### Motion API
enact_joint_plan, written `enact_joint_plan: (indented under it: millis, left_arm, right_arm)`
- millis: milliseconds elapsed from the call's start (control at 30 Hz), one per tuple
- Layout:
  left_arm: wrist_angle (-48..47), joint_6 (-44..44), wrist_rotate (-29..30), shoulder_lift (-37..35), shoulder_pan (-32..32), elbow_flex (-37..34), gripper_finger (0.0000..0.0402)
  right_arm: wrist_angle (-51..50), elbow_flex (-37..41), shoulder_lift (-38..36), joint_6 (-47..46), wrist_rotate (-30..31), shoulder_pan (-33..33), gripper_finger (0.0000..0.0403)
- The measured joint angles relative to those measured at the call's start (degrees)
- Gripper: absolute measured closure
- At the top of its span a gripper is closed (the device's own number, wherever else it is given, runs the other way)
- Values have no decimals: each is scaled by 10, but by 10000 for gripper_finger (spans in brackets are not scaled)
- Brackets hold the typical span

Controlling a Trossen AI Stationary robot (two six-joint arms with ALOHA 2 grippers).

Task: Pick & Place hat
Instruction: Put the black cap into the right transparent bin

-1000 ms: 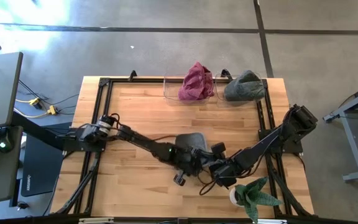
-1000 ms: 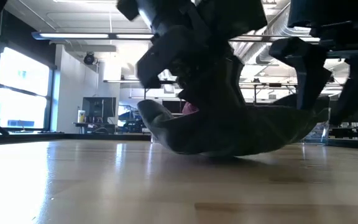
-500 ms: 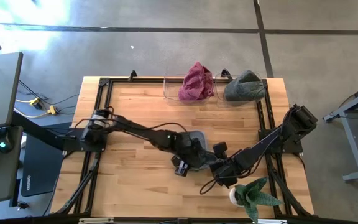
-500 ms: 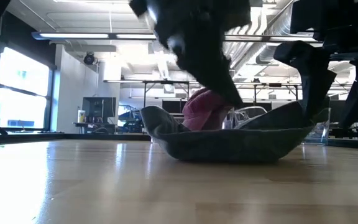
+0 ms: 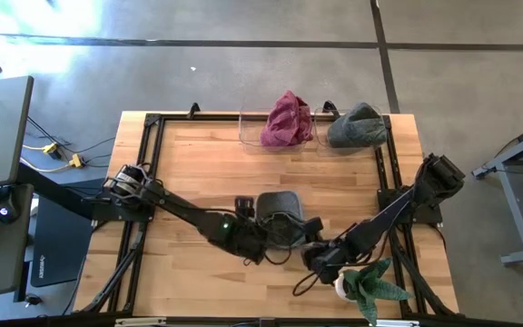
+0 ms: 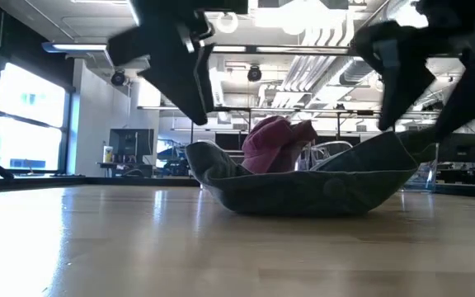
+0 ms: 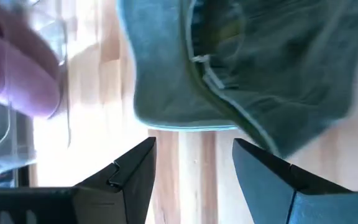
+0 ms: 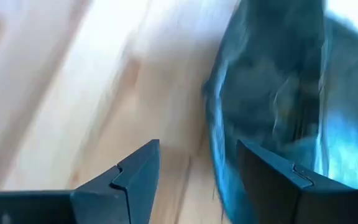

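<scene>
A grey fabric hat (image 5: 278, 207) is laid on the wooden table (image 5: 198, 173), slightly below the centre of the high view. In the low view the hat (image 6: 303, 186) is seen as a shallow, soft bowl with its opening turned upward and its limp rim curled above the boards. Stitched seams and a folded brim edge are visible in the left wrist view (image 7: 241, 74).

The left gripper (image 5: 263, 238) is positioned just beside the hat's lower left edge in the high view. Its fingers (image 7: 129, 177) are spread apart, and nothing is held between them. The right gripper (image 5: 320, 257) is positioned at the hat's lower right. Its fingers (image 8: 135, 177) are likewise parted and empty. Whether either gripper touches the cloth cannot be determined from the blurred wrist views.

At the upper edge of the table, two clear plastic bins are placed side by side. A crumpled magenta hat (image 5: 286, 119) is contained in the left bin (image 5: 248, 132), and a dark grey hat (image 5: 357, 126) in the right bin (image 5: 384, 123).

A potted plant (image 5: 369, 286) with striped, pointed leaves is located at the lower right of the table, close to the right gripper. Bare planks are left open across the upper left and centre of the table. The work area is bounded by a black metal frame (image 5: 148, 154).
</scene>
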State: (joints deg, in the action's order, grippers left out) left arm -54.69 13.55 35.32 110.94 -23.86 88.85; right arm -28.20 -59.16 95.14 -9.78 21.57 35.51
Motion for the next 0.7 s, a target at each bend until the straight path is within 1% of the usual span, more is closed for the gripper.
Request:
enact_joint_plan:
  millis: [133, 200, 300, 433, 500, 567, 633, 700]
  left_arm:
    - [2, 53, 42, 1, -2, -50, 197]
    - [7, 89, 59, 1, -2, -74, 197]
    - [12, 125, 62, 1, -1, -107, 197]
    - [70, 138, 63, 1, -1, -152, 197]
    - [87, 135, 63, 1, -1, -161, 197]
    - [87, 137, 73, 1, -2, -161, 197]
    - [87, 137, 85, 1, -2, -159, 197]
    - [88, 137, 93, 1, -1, -154, 197]
  right_arm:
    - [83, 0, 15, 29, 17, -7, 194]
    - [111, 0, 29, 51, 16, -11, 193]
    - [143, 0, 48, 65, -4, -22, 187]
    - [170, 0, 70, 70, -5, -42, 169]
    - [176, 0, 78, 72, -4, -53, 163]
    - [177, 0, 85, 73, -16, -61, 161]
    - [178, 0, 95, 73, -31, -68, 163]
    - [182, 0, 107, 74, -25, -74, 168]
